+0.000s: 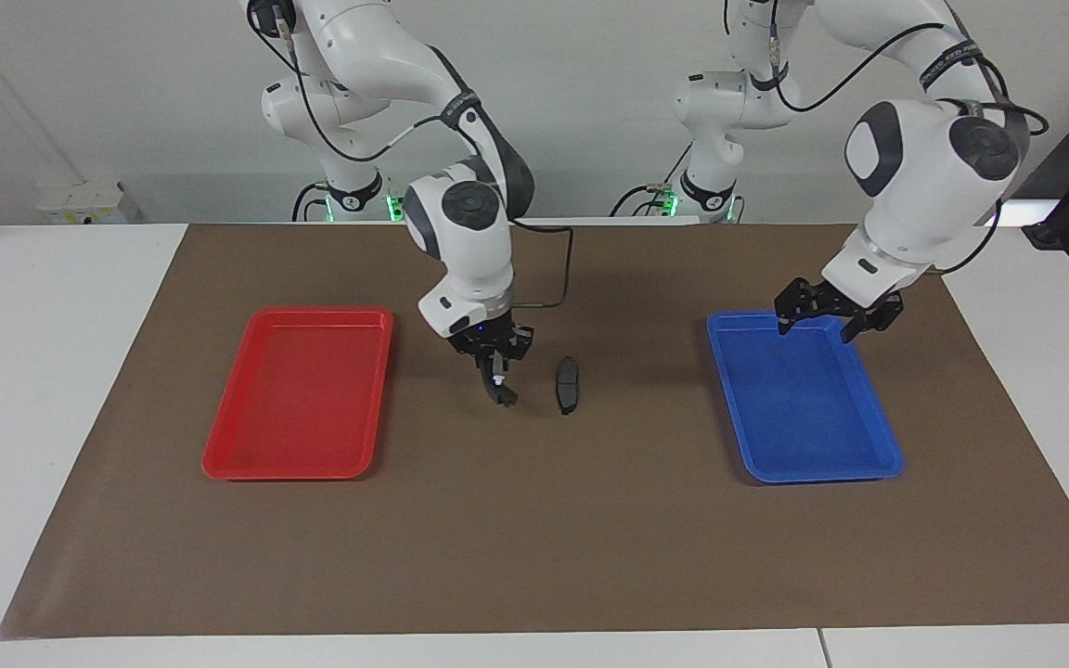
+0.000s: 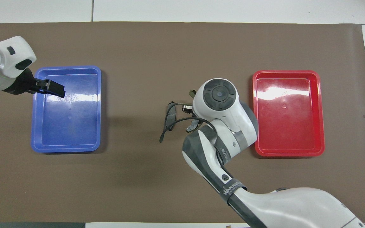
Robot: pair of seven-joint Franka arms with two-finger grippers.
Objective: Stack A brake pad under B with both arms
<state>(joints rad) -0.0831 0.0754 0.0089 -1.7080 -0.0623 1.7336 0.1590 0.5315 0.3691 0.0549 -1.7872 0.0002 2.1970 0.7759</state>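
The A brake pad (image 1: 569,385), short, flat and dark, lies on the brown mat mid-table; it also shows in the overhead view (image 2: 170,111). My right gripper (image 1: 500,382) hangs low just beside it, toward the right arm's end, shut on B (image 1: 507,397), the longer crescent piece. Only B's ends (image 2: 191,93) stick out from under the wrist in the overhead view. My left gripper (image 1: 818,325) is open and empty, hovering over the blue tray (image 1: 822,476); it also shows in the overhead view (image 2: 52,88).
An empty red tray (image 1: 321,313) sits toward the right arm's end and shows in the overhead view (image 2: 287,72). The blue tray (image 2: 65,149) toward the left arm's end is empty. The right arm's cable (image 2: 165,131) loops over the pad.
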